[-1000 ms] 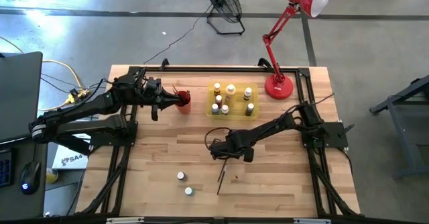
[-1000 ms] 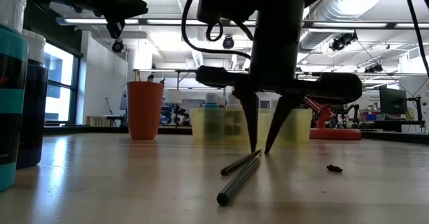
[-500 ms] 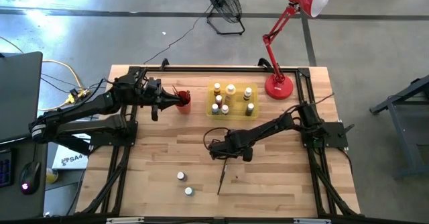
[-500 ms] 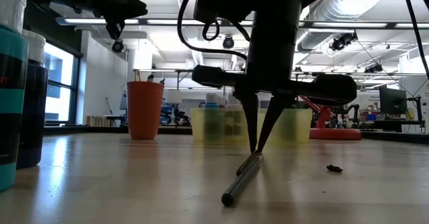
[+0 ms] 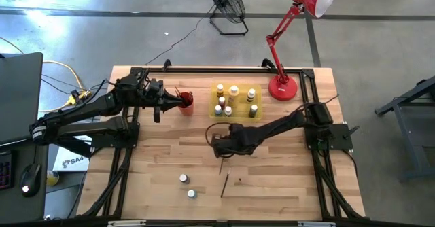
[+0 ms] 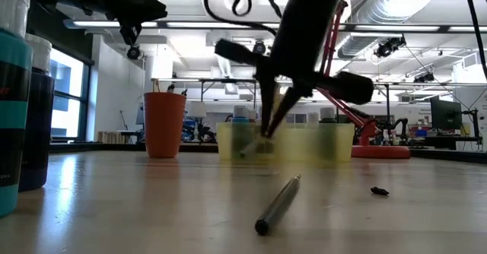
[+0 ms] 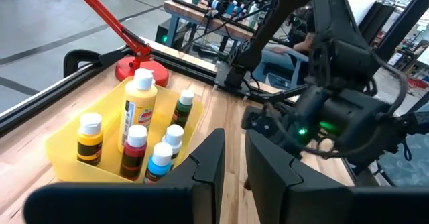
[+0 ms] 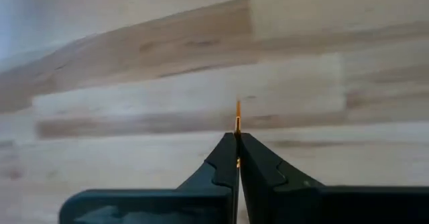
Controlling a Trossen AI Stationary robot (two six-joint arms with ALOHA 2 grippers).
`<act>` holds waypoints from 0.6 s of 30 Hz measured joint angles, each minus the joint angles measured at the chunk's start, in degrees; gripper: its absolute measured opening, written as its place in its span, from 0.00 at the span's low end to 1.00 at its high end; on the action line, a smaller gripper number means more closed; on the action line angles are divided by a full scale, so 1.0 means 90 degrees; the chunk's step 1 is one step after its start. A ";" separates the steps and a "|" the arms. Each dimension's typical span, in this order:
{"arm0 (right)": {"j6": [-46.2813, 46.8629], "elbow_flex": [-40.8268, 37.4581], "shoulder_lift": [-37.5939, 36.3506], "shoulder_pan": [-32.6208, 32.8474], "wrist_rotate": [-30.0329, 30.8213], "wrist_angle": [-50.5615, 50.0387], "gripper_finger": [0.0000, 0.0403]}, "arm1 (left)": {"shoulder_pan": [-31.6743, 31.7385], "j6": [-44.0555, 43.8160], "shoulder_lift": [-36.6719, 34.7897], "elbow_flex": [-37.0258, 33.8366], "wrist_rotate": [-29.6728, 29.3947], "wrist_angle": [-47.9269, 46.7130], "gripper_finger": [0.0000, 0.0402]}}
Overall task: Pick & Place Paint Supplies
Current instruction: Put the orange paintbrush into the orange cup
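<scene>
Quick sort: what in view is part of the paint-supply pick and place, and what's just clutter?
Job:
- yellow tray and the bottles in it
- two loose bottles
- brush on the table
- held brush in the right gripper, jaws shut

Lying about:
- red cup
- red lamp
- fan

2 black arms w/ looped cables, tapered dark fingers (image 8: 258, 177).

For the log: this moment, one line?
right end effector: shut on paintbrush, above table | second paintbrush: on table | left end effector: by red cup
</scene>
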 joint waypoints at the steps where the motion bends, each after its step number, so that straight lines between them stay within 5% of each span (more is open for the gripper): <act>1: -0.0070 -0.0002 -0.0059 0.0000 0.0080 0.0033 0.01 | -0.0001 0.0000 0.0000 0.0000 0.0000 0.0000 0.14; 10: -0.1994 0.0008 -0.0851 -0.0123 0.0978 0.0805 0.01 | 0.0002 -0.0092 0.0000 0.0000 0.0050 -0.0085 0.14; 18: -0.4365 0.0013 -0.1490 -0.0271 0.2037 0.2200 0.01 | 0.0000 -0.0832 0.0215 0.0000 0.1009 -0.0347 0.14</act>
